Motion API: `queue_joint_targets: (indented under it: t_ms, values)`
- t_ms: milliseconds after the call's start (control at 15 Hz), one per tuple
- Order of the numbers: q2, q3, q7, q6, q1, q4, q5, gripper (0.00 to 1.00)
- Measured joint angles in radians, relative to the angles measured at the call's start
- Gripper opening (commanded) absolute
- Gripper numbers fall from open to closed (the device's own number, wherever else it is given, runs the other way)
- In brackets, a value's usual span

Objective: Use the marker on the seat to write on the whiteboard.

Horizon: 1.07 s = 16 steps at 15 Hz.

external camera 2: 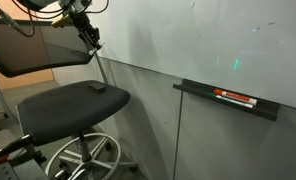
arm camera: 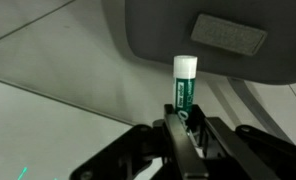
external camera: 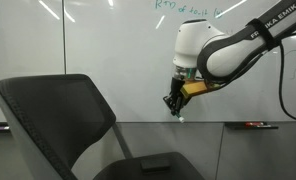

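My gripper (external camera: 175,102) (external camera 2: 90,37) (arm camera: 184,128) is shut on the marker (arm camera: 184,84), a green pen with a white end that sticks out past the fingers. In an exterior view the marker's pale tip (external camera: 178,116) points down, close to the lower edge of the whiteboard (external camera: 108,45) (external camera 2: 208,40); I cannot tell whether it touches. The seat (external camera: 58,110) (external camera 2: 73,100), a black office chair, stands in front of the board, below and beside the gripper. Its grey cushion (arm camera: 158,30) fills the top of the wrist view.
A small dark flat thing (external camera 2: 95,87) lies on the seat cushion. A ledge (external camera 2: 228,100) on the board holds reddish and white pens (external camera 2: 234,97) (external camera: 256,125). Faint green writing (external camera: 183,8) runs along the board's top. The chair's wheeled base (external camera 2: 83,158) spreads over the floor.
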<state>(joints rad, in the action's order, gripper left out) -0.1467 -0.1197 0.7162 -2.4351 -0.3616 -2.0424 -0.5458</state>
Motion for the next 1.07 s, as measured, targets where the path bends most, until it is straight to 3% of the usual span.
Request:
queue_joint_targets:
  t_ms: [467,1067]
  values:
    - [0.004,0.005,0.071,-0.049,0.054,0.063,-0.24,0.05]
    - [-0.065,0.006,0.105,-0.095,0.09,0.131,-0.379,0.05]
